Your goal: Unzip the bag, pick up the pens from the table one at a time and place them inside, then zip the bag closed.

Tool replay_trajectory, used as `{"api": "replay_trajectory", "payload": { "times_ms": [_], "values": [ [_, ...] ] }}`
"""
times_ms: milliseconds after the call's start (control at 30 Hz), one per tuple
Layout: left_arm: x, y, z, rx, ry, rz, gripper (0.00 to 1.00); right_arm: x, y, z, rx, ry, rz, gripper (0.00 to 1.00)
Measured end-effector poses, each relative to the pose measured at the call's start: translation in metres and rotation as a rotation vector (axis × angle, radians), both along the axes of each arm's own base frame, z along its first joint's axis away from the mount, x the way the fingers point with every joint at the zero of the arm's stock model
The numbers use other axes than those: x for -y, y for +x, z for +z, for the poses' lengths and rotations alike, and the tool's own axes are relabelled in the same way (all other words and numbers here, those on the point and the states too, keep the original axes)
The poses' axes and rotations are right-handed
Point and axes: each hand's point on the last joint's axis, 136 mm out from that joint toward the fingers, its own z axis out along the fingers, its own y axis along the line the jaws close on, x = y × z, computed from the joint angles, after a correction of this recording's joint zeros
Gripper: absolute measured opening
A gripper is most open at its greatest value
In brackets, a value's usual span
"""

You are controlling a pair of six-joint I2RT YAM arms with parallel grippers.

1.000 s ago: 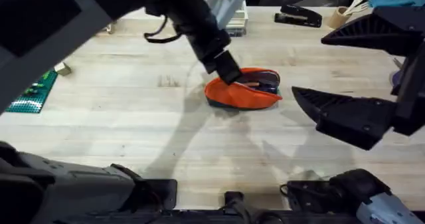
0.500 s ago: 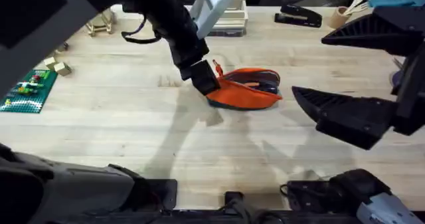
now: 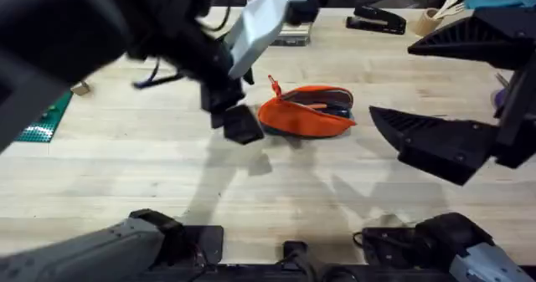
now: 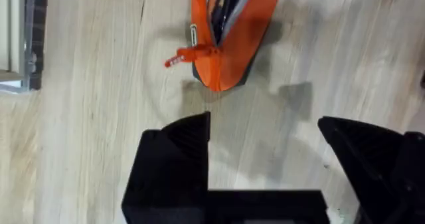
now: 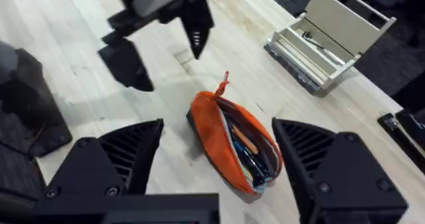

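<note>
Overhead view: the orange bag (image 3: pixel 306 112) lies at centre frame on the wooden table (image 3: pixel 126 173), its zip open and its red pull (image 3: pixel 274 85) pointing to the upper left. The left gripper (image 3: pixel 235 121), fingers spread and holding nothing, hangs just left of the bag, apart from it. The right gripper (image 3: pixel 444 98), large and dark at right, is also spread wide and empty. A black stapler (image 3: pixel 376 19) and a cup (image 3: pixel 430 20) sit along the upper edge; a green brick plate (image 3: pixel 43 120) lies at the left edge.

Left wrist view: the bag (image 4: pixel 230 32) sits at top centre, beyond the parted fingers (image 4: pixel 174 159).

Right wrist view: the bag (image 5: pixel 236 144) lies at centre, dark pens (image 5: pixel 254 159) visible inside; a hinged box (image 5: pixel 332 39) stands at upper right.
</note>
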Motion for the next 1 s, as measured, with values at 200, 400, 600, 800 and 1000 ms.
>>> {"api": "replay_trajectory", "payload": {
  "times_ms": [200,400,600,800,1000],
  "values": [
    [-0.025,-0.01,-0.003,0.139,-0.121,0.042,0.993,0.002,0.002,-0.001,0.002,-0.009,-0.017,0.998],
    [-0.042,0.009,-0.013,0.127,-0.194,0.13,0.993,0.003,0.002,-0.001,0.003,-0.01,-0.019,0.998],
    [-0.052,0.023,-0.022,0.073,-0.277,0.174,0.993,0.003,0.002,-0.001,0.003,-0.01,-0.019,0.998],
    [-0.049,0.032,-0.045,-0.043,-0.381,0.157,0.993,0.003,0.002,-0.001,0.001,-0.009,-0.02,0.998],
    [-0.045,0.046,-0.061,-0.05,-0.42,0.125,0.993,0.0,0.012,-0.002,-0.06,0.038,-0.052,0.998]
  ]
}}
